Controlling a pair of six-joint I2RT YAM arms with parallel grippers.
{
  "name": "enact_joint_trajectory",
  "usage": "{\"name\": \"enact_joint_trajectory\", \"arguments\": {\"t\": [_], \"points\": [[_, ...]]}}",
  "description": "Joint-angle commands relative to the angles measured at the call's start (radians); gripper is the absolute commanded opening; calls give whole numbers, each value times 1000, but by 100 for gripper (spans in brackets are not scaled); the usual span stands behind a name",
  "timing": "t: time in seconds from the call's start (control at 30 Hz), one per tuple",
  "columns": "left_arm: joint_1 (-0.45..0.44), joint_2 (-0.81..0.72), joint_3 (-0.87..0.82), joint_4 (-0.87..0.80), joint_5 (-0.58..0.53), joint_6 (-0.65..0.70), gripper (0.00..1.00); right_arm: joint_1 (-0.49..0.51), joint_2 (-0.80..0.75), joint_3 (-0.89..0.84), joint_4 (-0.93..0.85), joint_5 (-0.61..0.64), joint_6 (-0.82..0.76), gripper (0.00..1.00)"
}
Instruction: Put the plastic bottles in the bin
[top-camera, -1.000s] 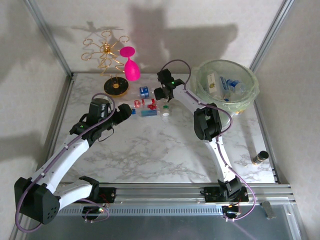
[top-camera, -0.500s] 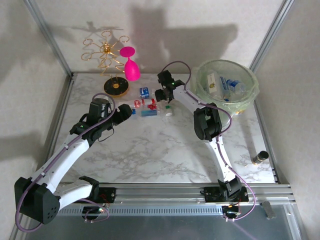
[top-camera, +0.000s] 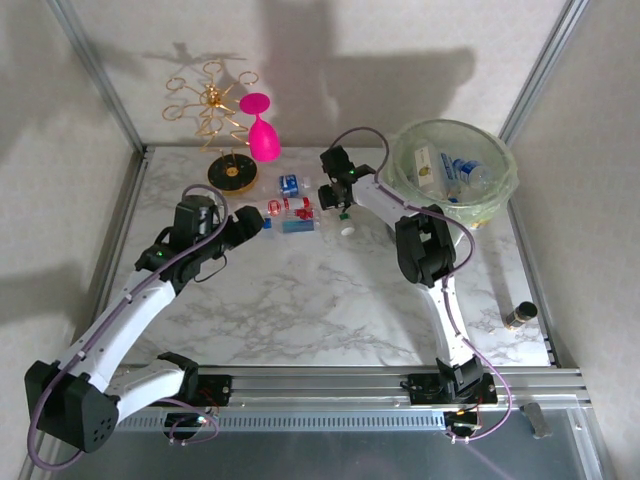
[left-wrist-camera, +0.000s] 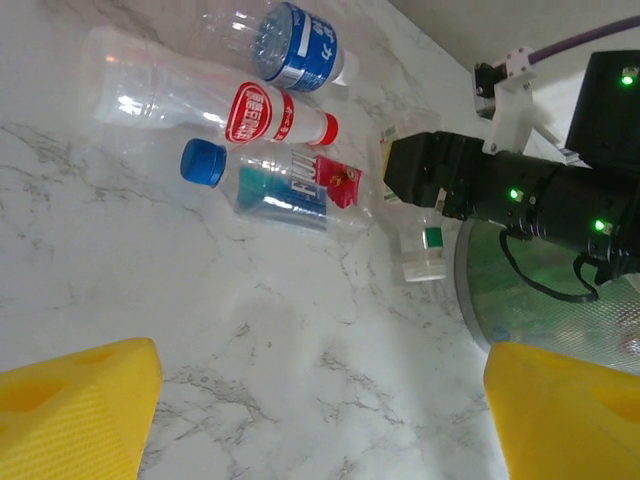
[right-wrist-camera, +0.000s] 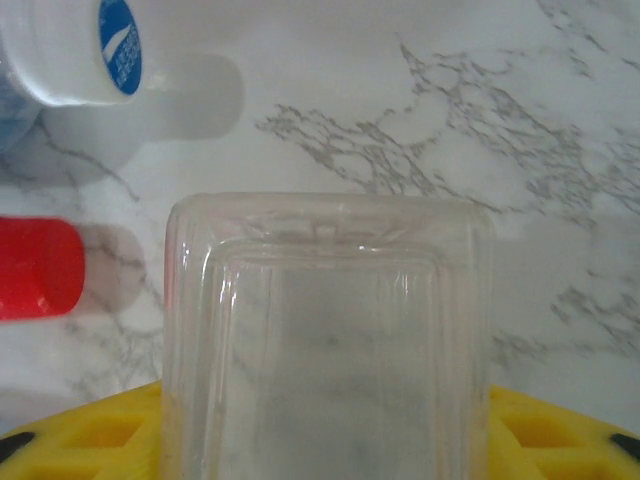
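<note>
One clear square-sided bottle (right-wrist-camera: 328, 330) with a white cap is clamped in my right gripper (top-camera: 340, 203). The yellow fingers (right-wrist-camera: 90, 435) press its two sides. It sits over the far middle of the marble table (top-camera: 320, 290), left of the bin; cannot tell whether its cap touches the marble. Three more plastic bottles lie on their sides just left of it: a blue-labelled bottle (left-wrist-camera: 297, 45) farthest back, a red-labelled bottle (left-wrist-camera: 255, 110) with a red cap nearer, and a blue-capped bottle (left-wrist-camera: 285, 188) nearest, just beside the held one. In my right wrist view, a white cap with a blue mark (right-wrist-camera: 85, 45) and a red cap (right-wrist-camera: 35, 268) lie on the marble to the left of the held bottle. The bin (top-camera: 503, 185), pale green and bag-lined, stands at the far right corner with several bottles (top-camera: 462, 172) inside. My left gripper (top-camera: 257, 226) hovers left of the lying group, pointed at it, jaws wide apart and holding nothing. Its yellow fingertips (left-wrist-camera: 75, 400) sit at the lower corners of the wrist view. Farther out, a pink wine glass (top-camera: 261, 135) and a gold wire rack (top-camera: 212, 110) stand at the far left by the back wall.
</note>
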Motion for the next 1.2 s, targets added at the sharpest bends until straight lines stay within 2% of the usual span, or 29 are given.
{"name": "enact_joint_trajectory", "arguments": {"t": [0.0,0.17,0.33,0.4,0.67,0.77,0.87,1.0,1.17], "points": [[2,-31,44,-17,12,24,83,16,-135,-61,50,5,-2,52],[-9,-57,99,-44,12,47,83,42,-282,-164,91,-36,-24,51],[-58,-82,161,-51,31,45,81,70,-447,-266,141,-96,-35,49],[-121,-89,190,-36,32,41,81,77,-516,-296,151,-120,-35,48],[-455,17,368,-63,-170,107,79,69,-760,-332,132,-131,-37,48],[-541,82,419,-75,-228,149,79,23,-829,-313,107,-145,-27,48],[-571,146,449,-51,-199,167,79,-54,-892,-310,96,-164,-5,47],[-573,214,470,-21,-172,180,81,-177,-946,-313,91,-162,32,46],[-535,262,454,-6,-139,174,82,-308,-940,-281,64,-73,52,46]]}}
